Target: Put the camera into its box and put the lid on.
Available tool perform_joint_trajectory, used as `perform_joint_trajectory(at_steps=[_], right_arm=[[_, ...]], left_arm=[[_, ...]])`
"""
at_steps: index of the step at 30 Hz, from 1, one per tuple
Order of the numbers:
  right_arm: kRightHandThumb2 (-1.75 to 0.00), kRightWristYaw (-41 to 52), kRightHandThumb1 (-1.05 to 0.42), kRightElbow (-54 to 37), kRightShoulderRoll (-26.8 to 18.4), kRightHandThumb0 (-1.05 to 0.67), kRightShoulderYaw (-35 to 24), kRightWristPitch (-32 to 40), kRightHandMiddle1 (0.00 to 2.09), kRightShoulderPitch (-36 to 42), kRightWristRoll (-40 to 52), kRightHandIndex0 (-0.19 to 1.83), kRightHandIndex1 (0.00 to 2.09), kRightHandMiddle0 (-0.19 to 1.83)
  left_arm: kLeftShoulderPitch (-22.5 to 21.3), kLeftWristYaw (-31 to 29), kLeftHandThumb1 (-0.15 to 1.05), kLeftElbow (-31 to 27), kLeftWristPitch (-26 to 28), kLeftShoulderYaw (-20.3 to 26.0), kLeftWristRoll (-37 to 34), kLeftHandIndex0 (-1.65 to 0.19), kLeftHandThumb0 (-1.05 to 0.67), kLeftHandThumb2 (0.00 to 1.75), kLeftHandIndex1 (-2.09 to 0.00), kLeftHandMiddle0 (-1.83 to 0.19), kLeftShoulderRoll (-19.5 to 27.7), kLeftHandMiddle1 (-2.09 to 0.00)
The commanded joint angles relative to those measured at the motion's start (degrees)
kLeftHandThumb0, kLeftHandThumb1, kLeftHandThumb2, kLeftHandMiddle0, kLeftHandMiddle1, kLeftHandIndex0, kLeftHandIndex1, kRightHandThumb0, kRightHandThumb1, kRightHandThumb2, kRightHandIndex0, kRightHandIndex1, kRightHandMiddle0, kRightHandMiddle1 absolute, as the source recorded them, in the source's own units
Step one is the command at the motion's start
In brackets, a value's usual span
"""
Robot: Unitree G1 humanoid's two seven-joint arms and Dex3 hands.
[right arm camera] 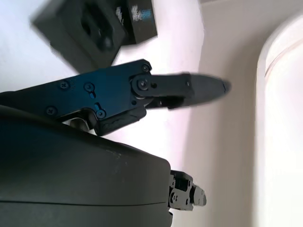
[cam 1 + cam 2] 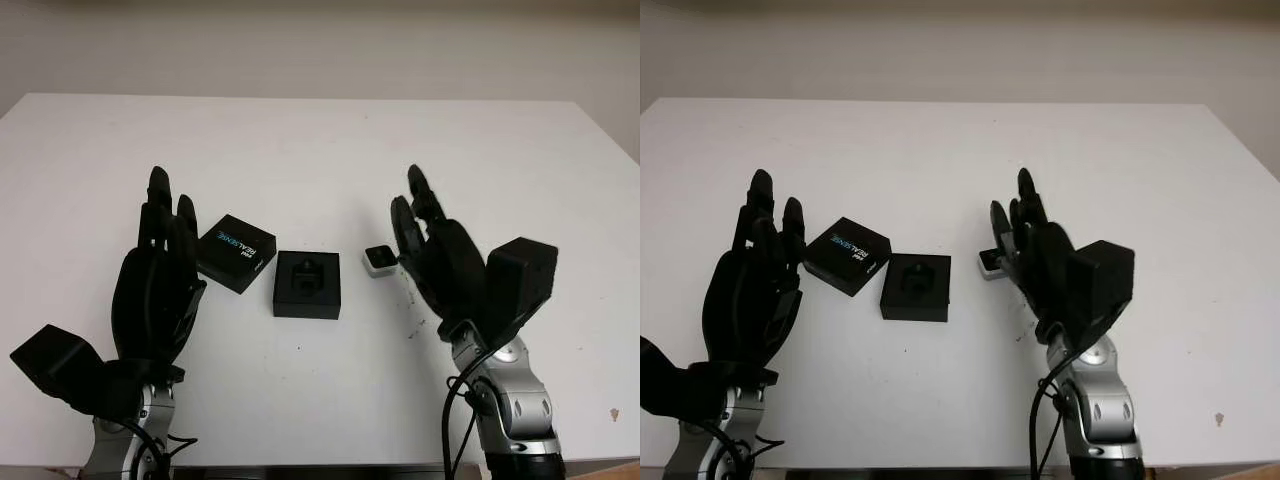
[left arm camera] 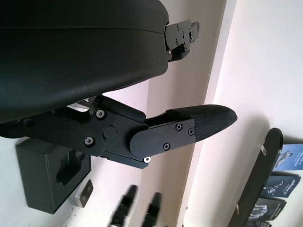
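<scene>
Camera [image 2: 379,260], centre-right, beside right hand [image 2: 430,250] (open, empty), left hand [image 2: 160,270] likewise: prob light, rigid, slick — pinch by side edges.

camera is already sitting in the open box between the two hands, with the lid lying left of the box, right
No. The camera lies on the table right of the open box, beside the right hand, as the left eye view shows. The lid does lie left of the box.
</scene>
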Motion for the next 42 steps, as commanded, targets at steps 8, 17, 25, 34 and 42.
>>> perform_joint_trajectory(at_steps=[8,17,25,34,42], right_arm=[[-0.04,5.1,-0.8,10.7,-16.9,-0.6,5.1,-10.2,0.2,-10.1,-17.0,0.24,0.19,0.22],[-0.05,8.2,-0.77,19.1,-22.4,-0.52,10.8,-19.0,0.18,-12.0,-26.5,0.28,0.17,0.3],[-0.05,7.5,-0.76,21.6,-24.0,-0.53,13.9,-22.6,0.17,-12.0,-32.4,0.4,0.21,0.41],[-0.06,5.9,-0.77,25.8,-23.1,-0.47,15.6,-23.4,0.17,-13.7,-35.4,0.47,0.25,0.5],[-0.05,2.6,-0.78,31.0,-22.5,-0.45,16.4,-26.3,0.25,-16.5,-36.3,0.39,0.59,0.53]], left_arm=[[-1.1,-0.3,1.05,-2.2,0.8,0.2,-0.1,0.19,-0.72,0.66,0.0,0.19,1.0,0.0],[1.2,-0.5,1.05,-4.0,1.7,0.5,-0.6,0.19,-0.7,0.67,0.0,0.19,1.5,0.0],[0.9,-0.3,1.05,-4.6,2.6,0.6,-0.1,0.19,-0.71,0.67,0.0,0.19,2.2,0.0],[1.3,0.0,1.05,-4.7,2.6,0.3,-0.2,0.19,-0.71,0.66,0.0,0.19,1.9,0.0],[1.3,-0.3,1.05,-4.4,2.5,0.5,-0.3,0.19,-0.71,0.66,0.0,0.19,2.4,0.0]])
